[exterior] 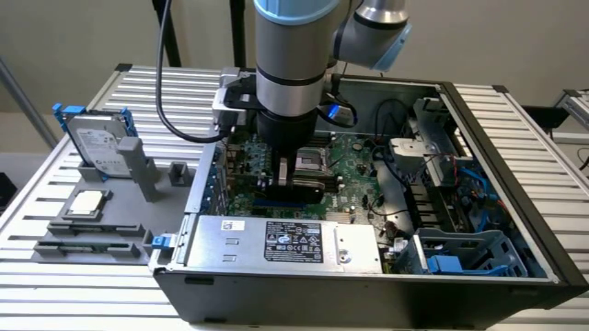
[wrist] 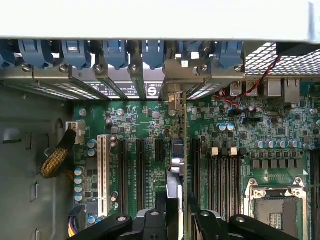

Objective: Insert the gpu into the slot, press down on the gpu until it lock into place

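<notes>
The gpu (exterior: 307, 183) is a dark card held on edge inside the open computer case, low over the green motherboard. In the wrist view it is a thin vertical edge (wrist: 185, 150), and its silver bracket (wrist: 173, 100) reaches the case's rear wall. The gripper (exterior: 292, 181) is shut on the card, with its black fingers (wrist: 159, 222) on either side of it. The blue slot (wrist: 176, 150) runs right beside and under the card's lower edge; a strip of the slot (exterior: 274, 204) also shows below the card. How deep the card sits in the slot cannot be told.
A large silver labelled box (exterior: 285, 241) fills the case's front. Black memory strips (wrist: 222, 175) and the CPU socket (wrist: 275, 210) lie beside the slot, as does a white connector (wrist: 102, 170). A hard drive (exterior: 96, 148) stands outside on the exterior view's left, and a blue cage (exterior: 460, 252) sits at the right.
</notes>
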Motion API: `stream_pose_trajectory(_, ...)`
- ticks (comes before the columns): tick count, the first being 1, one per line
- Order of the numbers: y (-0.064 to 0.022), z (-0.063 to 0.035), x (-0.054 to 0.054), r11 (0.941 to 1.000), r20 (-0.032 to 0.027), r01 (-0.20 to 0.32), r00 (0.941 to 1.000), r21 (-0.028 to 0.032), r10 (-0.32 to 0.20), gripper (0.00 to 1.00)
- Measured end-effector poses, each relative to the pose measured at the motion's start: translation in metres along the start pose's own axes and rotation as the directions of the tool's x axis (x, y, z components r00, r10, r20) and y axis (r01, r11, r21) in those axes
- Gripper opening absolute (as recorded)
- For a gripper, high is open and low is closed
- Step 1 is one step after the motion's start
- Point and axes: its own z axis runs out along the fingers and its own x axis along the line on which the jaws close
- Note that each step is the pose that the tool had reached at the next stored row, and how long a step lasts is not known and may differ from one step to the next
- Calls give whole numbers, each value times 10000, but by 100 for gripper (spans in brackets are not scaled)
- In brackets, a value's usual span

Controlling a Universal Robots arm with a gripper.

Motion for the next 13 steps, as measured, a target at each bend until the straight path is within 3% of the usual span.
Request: stream_pose_trajectory(13, 0, 19, -2, 9998, -4, 191, 9998, -10, -191, 26)
